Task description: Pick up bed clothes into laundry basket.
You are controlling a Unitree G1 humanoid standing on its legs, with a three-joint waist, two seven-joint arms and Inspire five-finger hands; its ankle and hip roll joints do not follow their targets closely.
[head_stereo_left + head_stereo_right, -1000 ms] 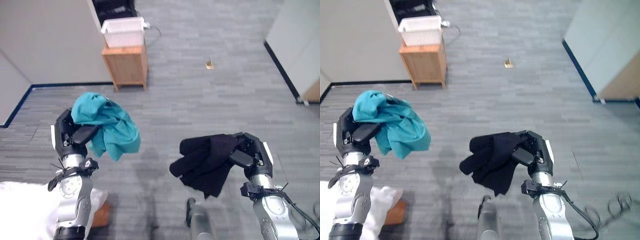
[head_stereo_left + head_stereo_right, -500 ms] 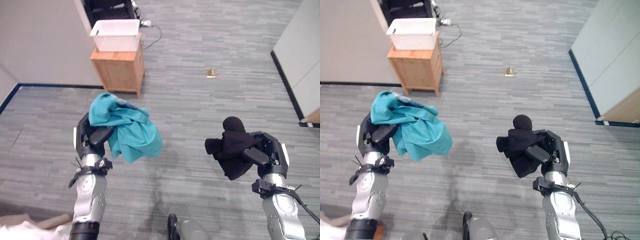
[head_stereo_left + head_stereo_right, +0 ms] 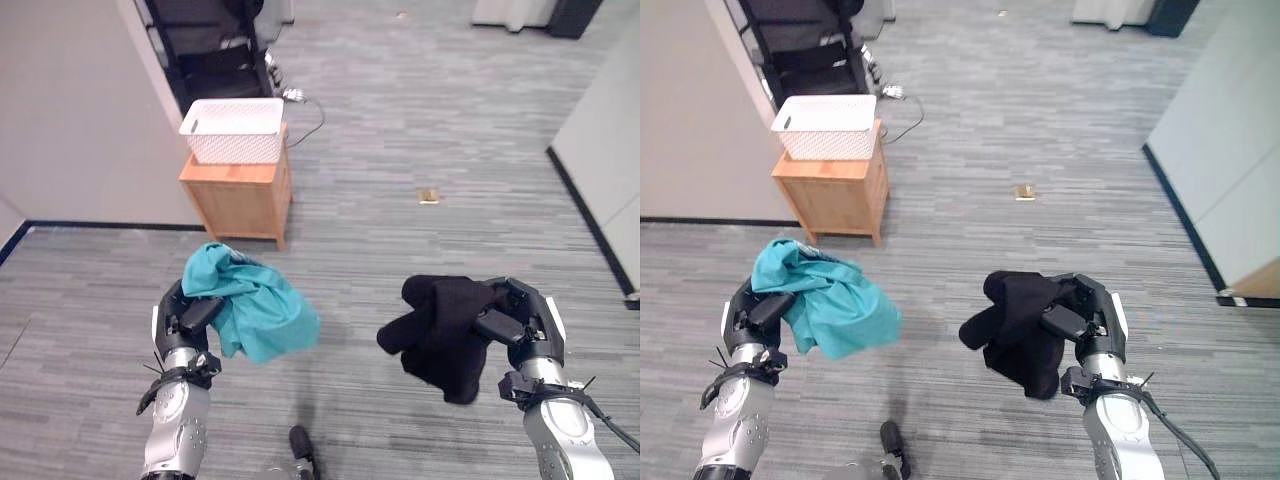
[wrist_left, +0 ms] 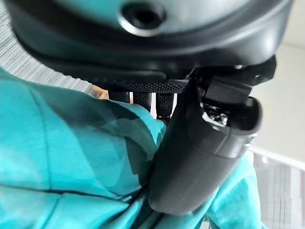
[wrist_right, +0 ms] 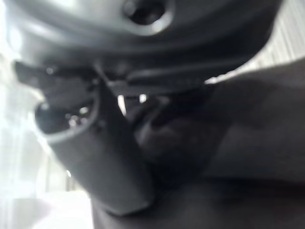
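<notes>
Left hand [image 3: 180, 322] clamped round the teal garment [image 3: 255, 312] — held up off the grey floor [image 3: 400, 150]. Right hand [image 3: 525, 325] grips the black garment [image 3: 440, 335]. Ahead, the white laundry basket [image 3: 233, 130] sits atop a wooden cabinet [image 3: 238, 200].

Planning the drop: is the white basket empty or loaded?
It looks empty: the white basket sits on the wooden cabinet, nothing to be seen inside.

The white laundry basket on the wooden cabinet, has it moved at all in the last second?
No. The white laundry basket sits on the same wooden cabinet as before, against the same wall; its lower place in the view comes from the camera moving.
</notes>
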